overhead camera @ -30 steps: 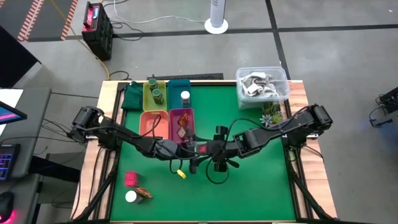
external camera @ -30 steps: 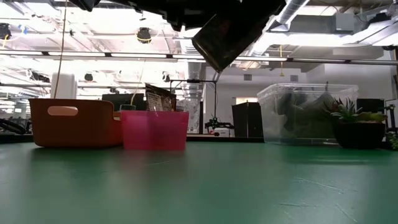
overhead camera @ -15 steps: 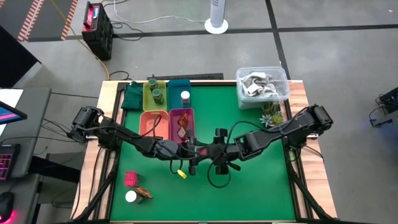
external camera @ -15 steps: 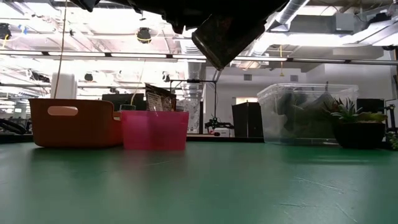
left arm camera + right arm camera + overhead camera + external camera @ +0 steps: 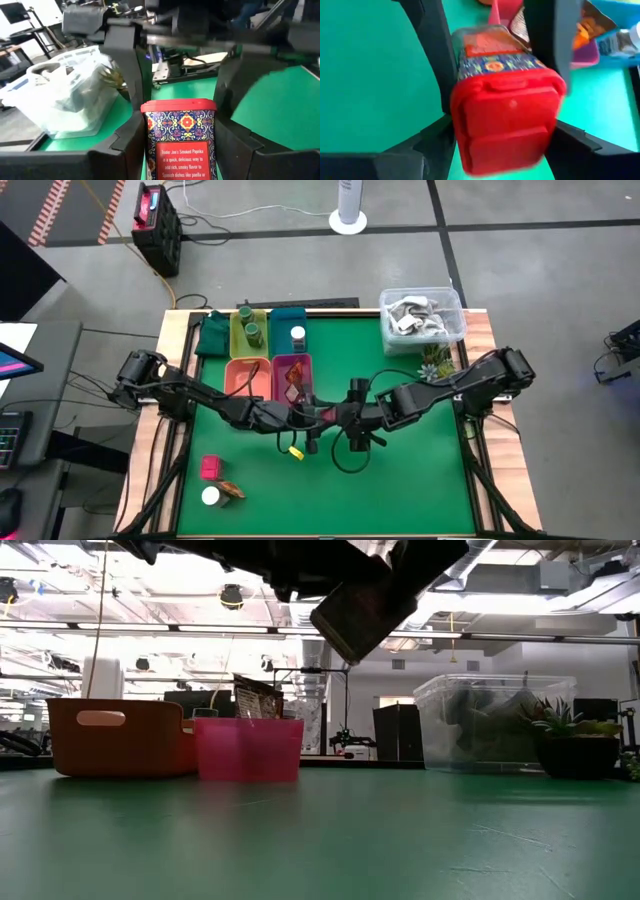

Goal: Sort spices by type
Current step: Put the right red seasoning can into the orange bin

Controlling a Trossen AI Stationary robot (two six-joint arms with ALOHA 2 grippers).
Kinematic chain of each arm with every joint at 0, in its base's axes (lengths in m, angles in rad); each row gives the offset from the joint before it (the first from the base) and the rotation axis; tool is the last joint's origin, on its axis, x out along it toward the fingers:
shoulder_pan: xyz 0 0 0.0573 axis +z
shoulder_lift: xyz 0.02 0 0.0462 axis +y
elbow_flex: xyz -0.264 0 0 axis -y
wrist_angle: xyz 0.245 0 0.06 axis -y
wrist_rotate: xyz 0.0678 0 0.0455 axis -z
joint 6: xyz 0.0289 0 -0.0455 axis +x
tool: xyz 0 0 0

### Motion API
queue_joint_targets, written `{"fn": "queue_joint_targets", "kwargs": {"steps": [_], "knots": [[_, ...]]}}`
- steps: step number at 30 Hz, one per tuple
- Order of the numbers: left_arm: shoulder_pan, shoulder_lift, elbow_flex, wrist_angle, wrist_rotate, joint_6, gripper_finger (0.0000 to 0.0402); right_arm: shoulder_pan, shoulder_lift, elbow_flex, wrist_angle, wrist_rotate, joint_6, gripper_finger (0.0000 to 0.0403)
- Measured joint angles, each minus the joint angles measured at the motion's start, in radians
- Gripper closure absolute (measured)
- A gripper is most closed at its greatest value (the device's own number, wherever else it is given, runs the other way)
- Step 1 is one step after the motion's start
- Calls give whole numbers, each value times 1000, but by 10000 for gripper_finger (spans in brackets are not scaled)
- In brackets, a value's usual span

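Observation:
A pink-red spice tin (image 5: pixel 326 416) with a red lid hangs in mid-air over the table's middle, tilted in the low view (image 5: pixel 362 612). My left gripper (image 5: pixel 312 420) is shut on its body and my right gripper (image 5: pixel 342 418) is part open around its lid end. A second pink-red block (image 5: pixel 211 468), a white-capped jar (image 5: pixel 211 496) and a reddish-brown leaf-like piece (image 5: pixel 231 491) lie near the front left corner. Two dark green jars (image 5: pixel 250 330) stand in the yellow-green tray. Another white-capped jar (image 5: pixel 298 336) stands in the teal tray. A reddish-brown piece (image 5: pixel 293 377) sits in the pink tray. My left gripper (image 5: pixel 178 126) pinches the tin's patterned body (image 5: pixel 152 150) between its two fingers, coming level from the table's left. The tin is lifted clear and tilted. My right gripper (image 5: pixel 505 127) has its two fingers at opposite sides of the red lid end (image 5: pixel 465 127), coming down at a slant from the table's right.
An orange tray (image 5: pixel 247 378) stands beside the pink tray (image 5: pixel 305 362); a dark green tray (image 5: pixel 212 336) is at the far left. A clear tub (image 5: pixel 422 318) and a small spiky plant (image 5: pixel 435 360) stand at the far right. A small yellow item (image 5: pixel 293 453) lies below the left gripper.
My right gripper has edged slightly away from the left gripper. The tin, still in the air, has kept about the same tilt in the low view as before.

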Motion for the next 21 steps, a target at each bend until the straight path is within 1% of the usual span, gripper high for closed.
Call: {"fn": "queue_joint_targets", "kwargs": {"steps": [9, 13, 17, 21], "knots": [[5, -1, 0, -7, -20, 24, 222, 6, -2, 123, -196, 0, 33, 110], [5, -1, 0, -10, -26, 24, 222, 5, -2, 128, -271, 0, 60, 110], [3, -16, -1, -54, -62, 45, 222, 5, -7, 128, -379, 3, 140, 110], [-2, -74, -2, -137, -84, 41, 222, 27, -18, 127, -453, 57, 225, 110]]}}
